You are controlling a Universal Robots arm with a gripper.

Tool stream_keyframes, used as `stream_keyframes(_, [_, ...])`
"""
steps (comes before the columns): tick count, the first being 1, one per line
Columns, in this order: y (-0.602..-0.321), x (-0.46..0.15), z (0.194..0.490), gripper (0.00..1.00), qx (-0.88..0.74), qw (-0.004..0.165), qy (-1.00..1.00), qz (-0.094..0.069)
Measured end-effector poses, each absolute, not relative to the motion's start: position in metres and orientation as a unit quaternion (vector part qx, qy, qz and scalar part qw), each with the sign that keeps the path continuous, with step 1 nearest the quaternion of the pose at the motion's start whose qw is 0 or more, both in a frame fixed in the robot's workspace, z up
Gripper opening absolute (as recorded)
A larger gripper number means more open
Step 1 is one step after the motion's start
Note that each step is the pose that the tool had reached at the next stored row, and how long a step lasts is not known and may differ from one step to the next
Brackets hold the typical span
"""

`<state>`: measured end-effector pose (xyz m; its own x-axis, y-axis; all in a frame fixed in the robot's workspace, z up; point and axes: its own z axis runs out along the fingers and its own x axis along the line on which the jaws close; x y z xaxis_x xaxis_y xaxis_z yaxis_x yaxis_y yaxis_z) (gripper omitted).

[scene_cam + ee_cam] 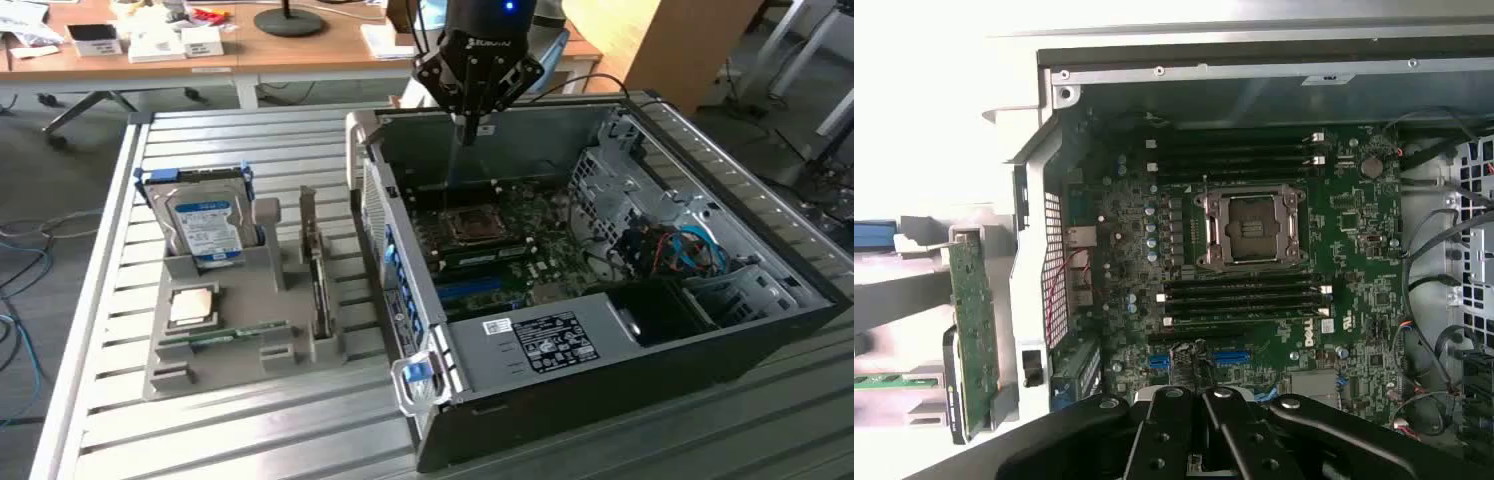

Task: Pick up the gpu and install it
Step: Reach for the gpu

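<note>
One black end effector (470, 125) hangs in the exterior view over the far rim of the open black computer case (561, 400), its fingers pressed together and carrying nothing. Well apart from it, lower down and toward the exterior view's left, the flat green circuit-board gpu (318, 270) stands on edge in a grey moulded tray (250, 296). The tray sits on the slatted metal surface (200, 440), beyond the case's perforated side wall. The pick-up looks not yet begun, so I judge the step in hand to be the approach to the card.

In the wrist view the end effector (1204, 400) is pinched closed directly above the green motherboard (1254, 260). The gpu (974, 320) stands off to one side of it, outside the case wall. Taking the card probably calls for parted fingers lined up across its thin upper edge, clear of the tray's posts.
</note>
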<state>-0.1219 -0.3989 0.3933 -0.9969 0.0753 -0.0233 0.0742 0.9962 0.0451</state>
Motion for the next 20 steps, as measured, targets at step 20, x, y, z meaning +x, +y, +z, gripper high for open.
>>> stream_keyframes(20, [-0.399, -0.132, 0.393, 0.11, 0.037, 0.012, 0.999, 0.022])
